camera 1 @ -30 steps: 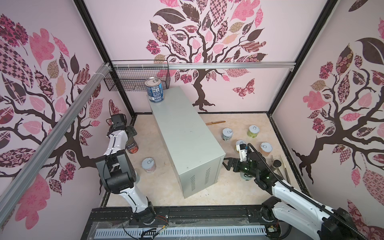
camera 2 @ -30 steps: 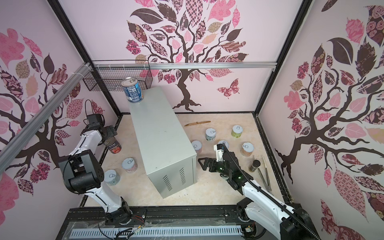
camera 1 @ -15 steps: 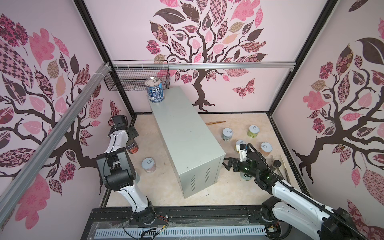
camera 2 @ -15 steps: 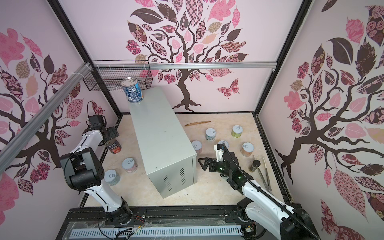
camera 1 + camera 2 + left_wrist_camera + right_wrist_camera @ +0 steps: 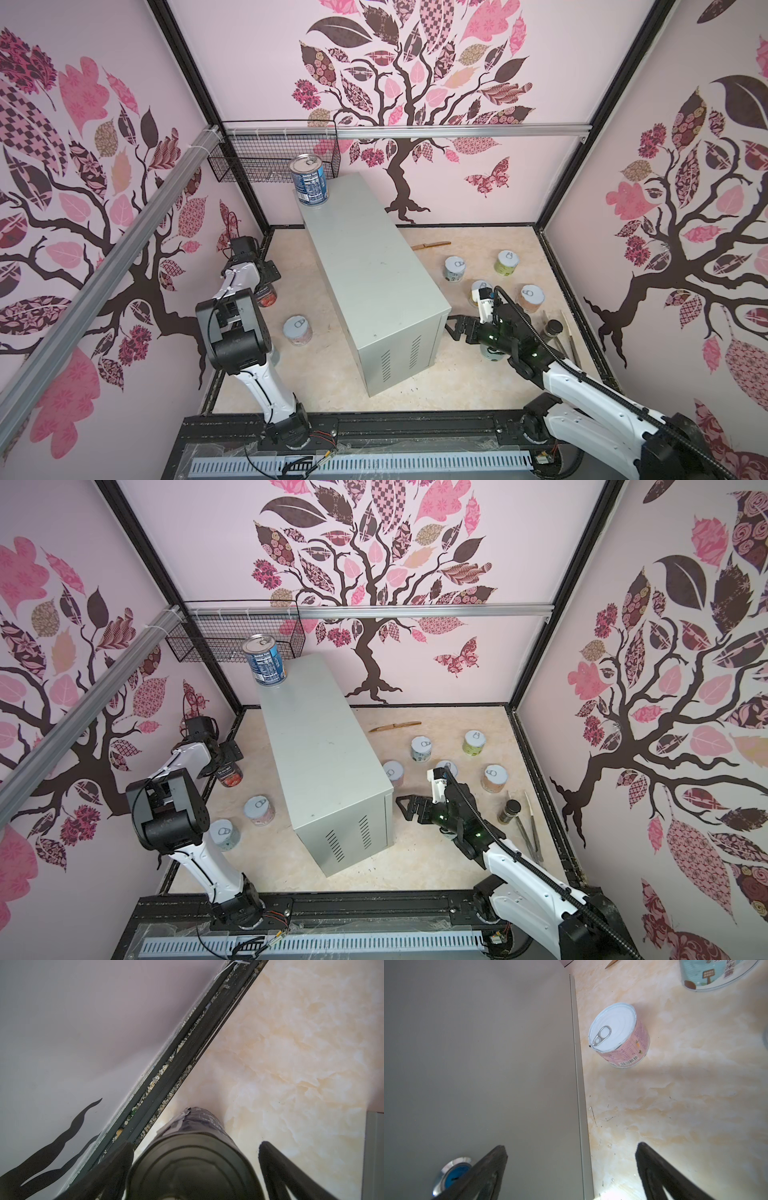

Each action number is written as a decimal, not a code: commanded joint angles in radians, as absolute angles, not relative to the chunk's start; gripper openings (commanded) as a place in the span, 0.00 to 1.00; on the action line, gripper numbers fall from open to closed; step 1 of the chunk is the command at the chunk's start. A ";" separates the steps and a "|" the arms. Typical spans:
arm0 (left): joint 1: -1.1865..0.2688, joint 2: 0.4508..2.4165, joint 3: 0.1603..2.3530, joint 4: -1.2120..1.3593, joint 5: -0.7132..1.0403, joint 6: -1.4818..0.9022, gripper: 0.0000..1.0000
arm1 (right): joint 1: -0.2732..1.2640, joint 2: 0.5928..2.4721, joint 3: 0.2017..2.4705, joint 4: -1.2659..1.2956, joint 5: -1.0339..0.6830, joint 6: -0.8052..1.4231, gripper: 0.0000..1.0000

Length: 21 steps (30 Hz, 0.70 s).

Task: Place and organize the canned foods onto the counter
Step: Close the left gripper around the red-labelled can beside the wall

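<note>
Grey metal box-shaped counter [image 5: 365, 266] stands in the middle, a tall blue-labelled can [image 5: 309, 183] upright on its far end. Left of it, the left gripper [image 5: 195, 1146] straddles a tall dark red-labelled can [image 5: 230, 776] on the cream marbled floor [image 5: 324, 365] — jaws spread, not clamping. The right gripper [image 5: 571, 1146], jaws wide and empty, hovers by the counter's near right corner — a short pink-labelled can [image 5: 616, 1036] stands just beside the counter, farther back.

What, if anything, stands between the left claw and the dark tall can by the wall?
Nothing visible. In the left wrist view the open left claw straddles the dark can, which stands on the floor beside the wall.
</note>
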State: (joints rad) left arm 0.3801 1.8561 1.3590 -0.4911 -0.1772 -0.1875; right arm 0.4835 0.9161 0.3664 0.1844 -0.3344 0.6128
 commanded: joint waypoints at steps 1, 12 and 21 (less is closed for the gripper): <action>0.387 1.875 1.329 -0.455 -0.171 -0.195 0.98 | 0.490 0.922 0.374 0.204 -0.336 0.610 1.00; 0.387 1.883 1.315 -0.402 -0.172 -0.184 0.95 | 0.490 0.924 0.373 0.208 -0.339 0.607 1.00; 0.387 1.888 1.298 -0.350 -0.156 -0.180 0.89 | 0.490 0.925 0.371 0.212 -0.334 0.606 1.00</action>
